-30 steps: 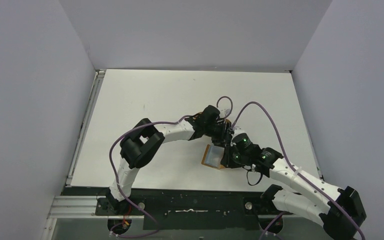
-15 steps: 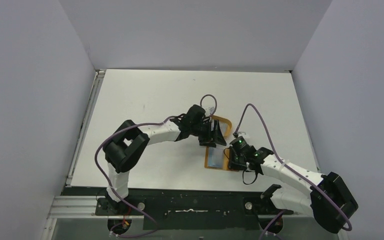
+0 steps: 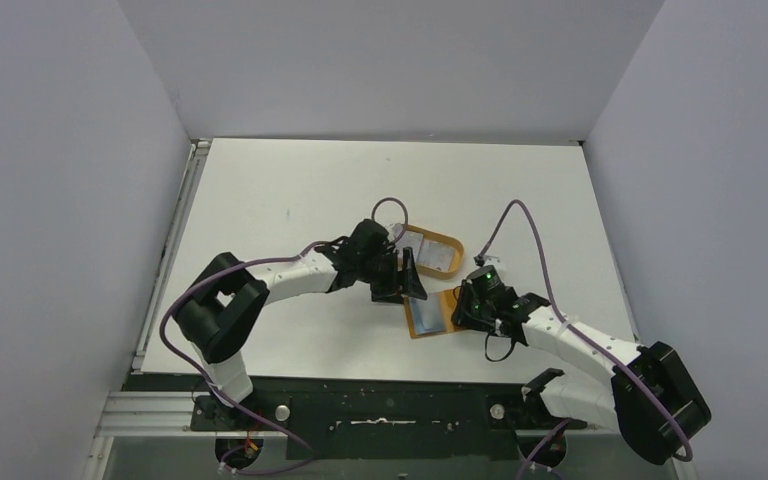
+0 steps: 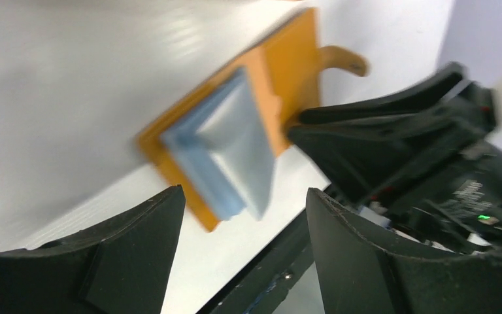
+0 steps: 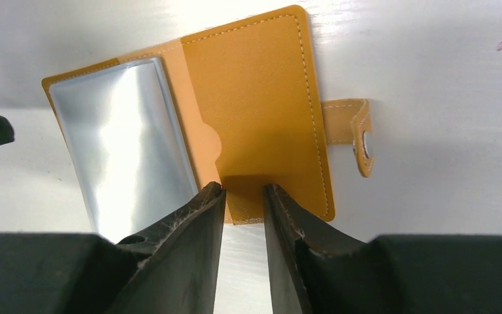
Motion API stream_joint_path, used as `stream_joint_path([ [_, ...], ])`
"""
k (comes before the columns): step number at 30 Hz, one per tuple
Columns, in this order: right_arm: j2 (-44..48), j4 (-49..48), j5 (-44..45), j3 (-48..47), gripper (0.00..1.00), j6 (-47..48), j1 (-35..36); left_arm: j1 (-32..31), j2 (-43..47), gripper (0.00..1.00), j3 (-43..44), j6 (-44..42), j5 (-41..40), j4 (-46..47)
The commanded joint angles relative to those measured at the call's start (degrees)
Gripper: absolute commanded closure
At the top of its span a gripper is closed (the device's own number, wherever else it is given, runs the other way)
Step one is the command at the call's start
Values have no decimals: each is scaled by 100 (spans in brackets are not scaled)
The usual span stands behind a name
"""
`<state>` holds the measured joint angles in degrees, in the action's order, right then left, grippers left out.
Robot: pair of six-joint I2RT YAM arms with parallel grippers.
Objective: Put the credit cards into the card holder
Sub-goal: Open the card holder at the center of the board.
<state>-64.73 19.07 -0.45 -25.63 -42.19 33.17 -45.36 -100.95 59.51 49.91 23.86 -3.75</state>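
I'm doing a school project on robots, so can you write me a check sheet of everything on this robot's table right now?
Surface: white table, a few faint marks.
Job's things: card holder lies open and flat; credit cards, pale, in the tray; whether any is in the holder, cannot tell.
Clutter: oval tan-rimmed tray beyond the holder.
End effectors: left end effector open, empty, by the holder; right end effector, jaws narrowly apart at the holder's near edge.
Cables: purple cables loop over both arms.
Surroundings: grey walls; metal rail at the table's left.
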Motion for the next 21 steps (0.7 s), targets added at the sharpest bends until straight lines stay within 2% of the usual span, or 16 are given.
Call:
stream_joint_path([
  [1,-112,13,90,197,69,-40,-170,245,235,35,-296,-69,-314,-265],
  [7,-74,4,-113,281,70,-75,-347,338,285,36,-461,-91,-332,-424],
  [21,35,-174,-390,357,68,-26,-425,70,-435,46,162,-282,-8,-544],
])
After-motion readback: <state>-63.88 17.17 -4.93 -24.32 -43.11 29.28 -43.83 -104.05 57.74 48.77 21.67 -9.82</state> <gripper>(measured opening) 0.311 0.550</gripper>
